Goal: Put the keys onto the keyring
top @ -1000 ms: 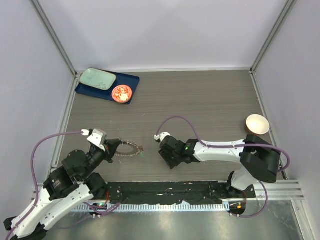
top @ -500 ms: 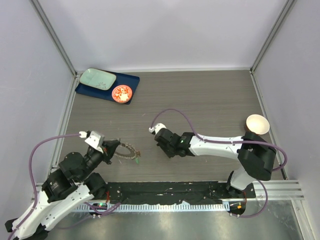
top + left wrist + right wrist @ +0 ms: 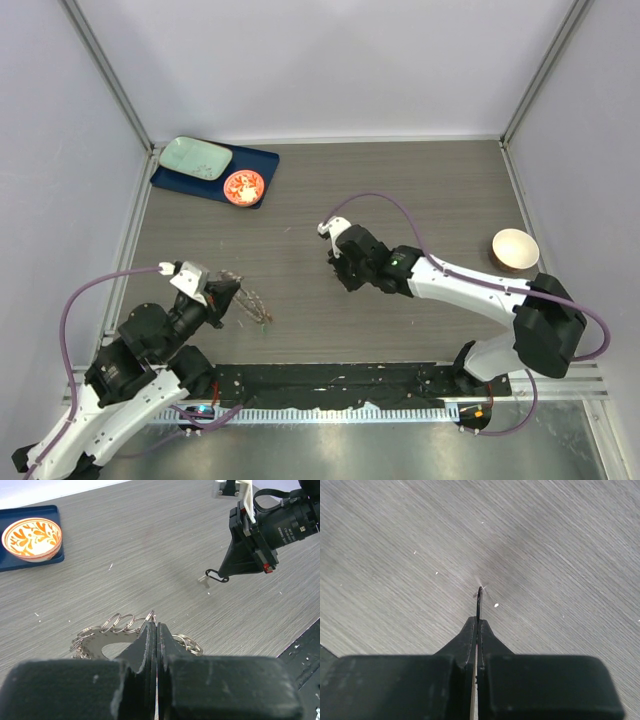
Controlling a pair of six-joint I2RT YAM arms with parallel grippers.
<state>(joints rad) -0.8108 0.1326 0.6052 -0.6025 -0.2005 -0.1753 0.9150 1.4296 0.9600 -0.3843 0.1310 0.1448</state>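
My left gripper (image 3: pixel 224 296) is shut on the near rim of the keyring (image 3: pixel 250 301), a flat ring fringed with grey metal loops. The ring stands tilted, its far side toward the table. In the left wrist view the keyring (image 3: pixel 107 630) spreads to both sides of the shut left gripper (image 3: pixel 156 630). A small green speck (image 3: pixel 264 322) shows at the ring's near right edge. My right gripper (image 3: pixel 345 278) is shut on a thin black key (image 3: pixel 479 596) held just above the table. The left wrist view shows that key (image 3: pixel 216 575) at its fingertips. No red key is in view.
A blue tray (image 3: pixel 262 160) at the back left holds a teal plate (image 3: pixel 196 157) and an orange-red dish (image 3: pixel 243 186); the dish also shows in the left wrist view (image 3: pixel 31 537). A cream bowl (image 3: pixel 514 248) stands at the right. A black rail runs along the near edge.
My right gripper has moved back and up, away from the keyring, with the black key. My left gripper has stayed nearly still, and the ring has tilted.
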